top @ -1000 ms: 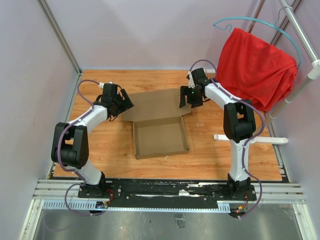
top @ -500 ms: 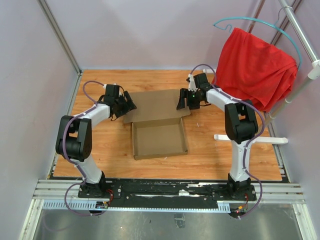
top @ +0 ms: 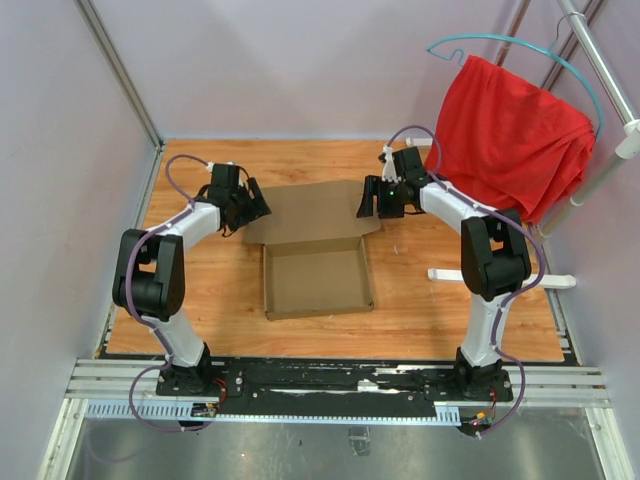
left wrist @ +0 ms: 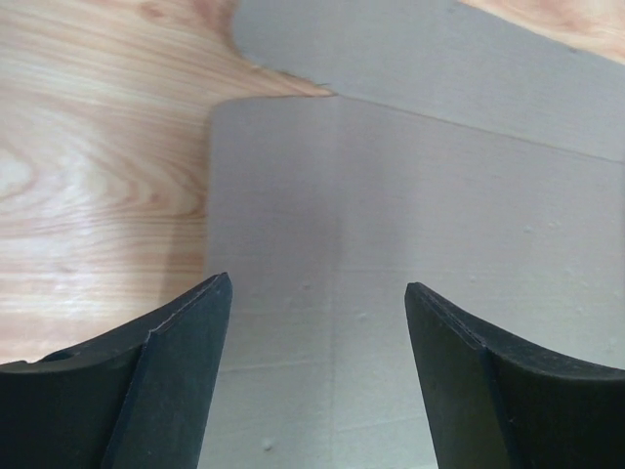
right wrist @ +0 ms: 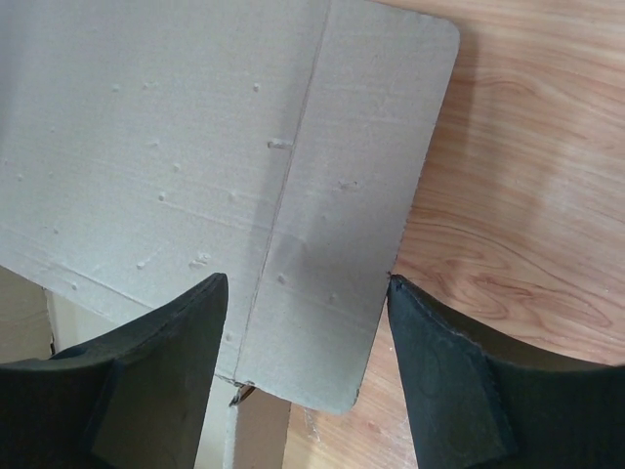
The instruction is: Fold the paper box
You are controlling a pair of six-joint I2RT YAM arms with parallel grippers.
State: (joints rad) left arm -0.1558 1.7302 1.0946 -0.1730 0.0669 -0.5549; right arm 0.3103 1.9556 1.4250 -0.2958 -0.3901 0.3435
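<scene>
While both sets of jaws stand wide apart with nothing between them, the left gripper (left wrist: 317, 288) sits over the left end flap of the paper box (top: 315, 250). The right gripper (right wrist: 306, 283) is over the right end flap, with the rounded corner and a crease showing under it. Honestly can't tell if any fingertip touches the cardboard. The box lies mid-table (top: 430, 310): its near half is a shallow tray with walls up, and its far panel is folded back, raised off the wood at the tray's wall. The red cloth (top: 505, 130) hangs off a rack (top: 605, 70) at far right, well apart.
</scene>
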